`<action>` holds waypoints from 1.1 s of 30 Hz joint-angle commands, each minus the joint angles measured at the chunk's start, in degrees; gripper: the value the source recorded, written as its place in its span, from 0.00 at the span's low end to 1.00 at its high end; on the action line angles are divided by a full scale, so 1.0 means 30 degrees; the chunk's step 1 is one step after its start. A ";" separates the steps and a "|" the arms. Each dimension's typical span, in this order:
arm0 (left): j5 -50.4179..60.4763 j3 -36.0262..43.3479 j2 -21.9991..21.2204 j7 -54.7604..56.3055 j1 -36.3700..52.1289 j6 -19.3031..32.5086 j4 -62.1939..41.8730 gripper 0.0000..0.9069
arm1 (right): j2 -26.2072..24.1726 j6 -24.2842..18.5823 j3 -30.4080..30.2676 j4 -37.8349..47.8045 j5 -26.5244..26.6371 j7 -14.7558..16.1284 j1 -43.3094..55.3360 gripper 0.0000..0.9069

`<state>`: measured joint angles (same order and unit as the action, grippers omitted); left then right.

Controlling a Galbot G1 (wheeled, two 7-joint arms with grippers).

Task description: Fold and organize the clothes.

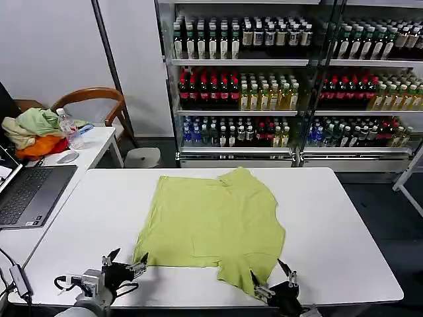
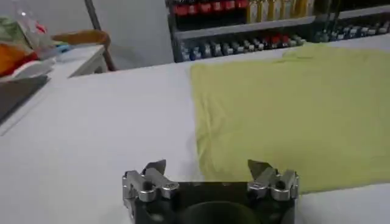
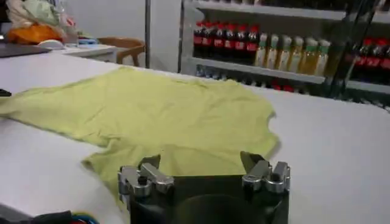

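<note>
T-shirt (image 1: 215, 224) lies flat mid-desk (image 1: 344, 238), collar toward the right, hem toward the left. Left gripper (image 1: 124, 265) sits just off the near-left hem corner, jaws apart, nothing held. Right gripper (image 1: 272, 282) is at the near-right sleeve, jaws apart w/ cloth right in front. Both arms about equally near; shirt lies straight ahead of each.

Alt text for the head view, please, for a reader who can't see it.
A lime-green T-shirt lies spread, slightly rumpled, on a white table. The left gripper and right gripper sit open at the table's near edge, just short of the shirt's near corners. Behind stand shelves of bottles; a laptop sits on a side desk.
</note>
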<state>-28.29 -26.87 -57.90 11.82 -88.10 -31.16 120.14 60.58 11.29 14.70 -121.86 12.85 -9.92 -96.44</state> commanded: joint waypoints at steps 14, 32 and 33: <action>-0.0492 0.0139 -0.0262 -0.0028 0.0927 0.0290 -0.1695 1.00 | 0.0357 0.0061 -0.0402 0.0395 -0.0609 -0.0265 -0.0067 1.00; -0.0294 0.0485 -0.0259 -0.0487 0.0596 0.0235 -0.1508 0.04 | 0.0651 0.0765 -0.0946 0.0593 0.0351 -0.0436 0.0141 0.00; -0.0291 0.0507 -0.0237 -0.0514 0.0579 0.0235 -0.1444 0.04 | 0.0680 0.0777 -0.0959 0.0627 0.0349 -0.0444 0.0156 0.00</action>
<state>-29.28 -25.89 -58.69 10.81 -86.19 -30.26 115.95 62.60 13.11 12.12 -120.28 13.29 -11.16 -95.94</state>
